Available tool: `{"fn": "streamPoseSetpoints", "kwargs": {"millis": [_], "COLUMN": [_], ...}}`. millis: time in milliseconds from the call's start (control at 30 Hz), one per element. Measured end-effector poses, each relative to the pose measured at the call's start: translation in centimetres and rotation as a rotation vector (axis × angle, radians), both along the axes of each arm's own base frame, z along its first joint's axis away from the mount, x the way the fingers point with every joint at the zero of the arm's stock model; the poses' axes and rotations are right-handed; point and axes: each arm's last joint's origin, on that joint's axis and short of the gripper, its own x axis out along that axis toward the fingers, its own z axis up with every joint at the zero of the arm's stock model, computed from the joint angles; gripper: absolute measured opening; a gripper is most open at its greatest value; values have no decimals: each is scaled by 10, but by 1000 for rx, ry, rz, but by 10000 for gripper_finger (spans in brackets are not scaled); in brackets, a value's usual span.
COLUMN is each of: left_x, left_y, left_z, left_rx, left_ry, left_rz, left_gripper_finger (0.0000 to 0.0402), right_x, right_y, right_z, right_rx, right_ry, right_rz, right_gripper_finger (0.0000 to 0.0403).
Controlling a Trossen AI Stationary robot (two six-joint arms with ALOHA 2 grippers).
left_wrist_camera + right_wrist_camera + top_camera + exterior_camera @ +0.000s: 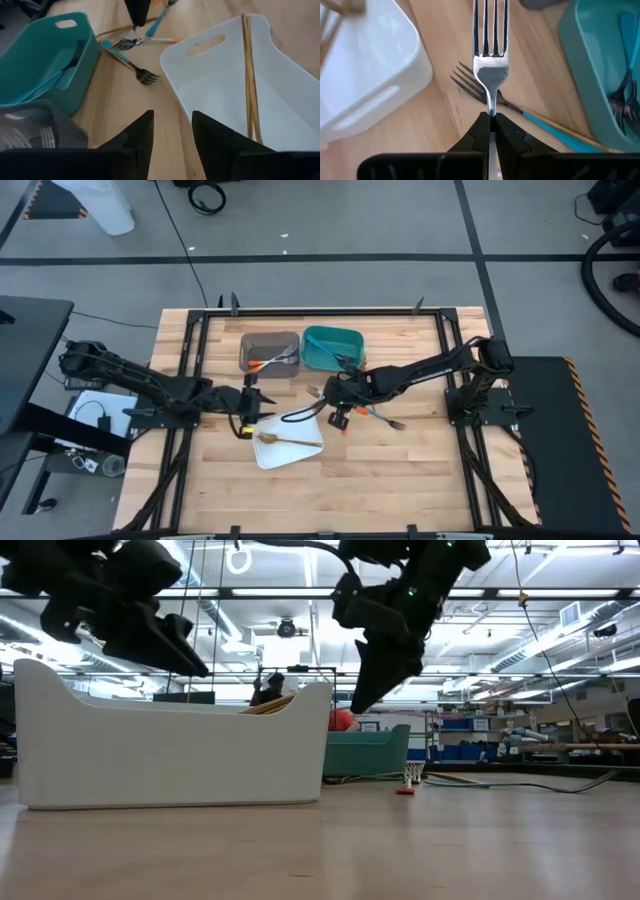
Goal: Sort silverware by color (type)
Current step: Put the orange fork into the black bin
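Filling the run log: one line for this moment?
right gripper: shut on fork, above table | left gripper: open, beside white tray | teal-handled fork: on table

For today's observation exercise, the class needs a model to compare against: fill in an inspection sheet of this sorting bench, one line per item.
Surface: wooden table, bare along its near edge.
Job's things: fork clamped in the right claw; teal-handled fork lying loose on the wood; gold pieces in the white tray; silverware in the grey bin and teal bin.
Clutter: nothing seen.
Grippers: right claw shut on the fork, above the table between tray and teal bin; left claw open, empty, beside the tray.
Cables: black cable trailing over the floor behind the table.
Surroundings: grey taped floor; shelving in the room beyond.
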Motion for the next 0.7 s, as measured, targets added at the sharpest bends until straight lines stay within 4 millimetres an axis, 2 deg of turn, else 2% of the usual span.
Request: {"fn": "streamPoseSetpoints", "kwargs": {"millis": [367,700], "left_x": [-32,-47], "left_y": [8,13], "left_z": [-1,-4], "left_rx": [-32,-41], "left_ry": [-141,-190], "left_rz": [19,35], "left_gripper_finger": [142,142], "right_x": [15,26], "right_y": [-8,-25], "right_z": [34,53], "right_rx": [-29,-68], "right_ry": [-72,-115], "right_rz": [32,48], "right_gripper_finger": [20,20]}}
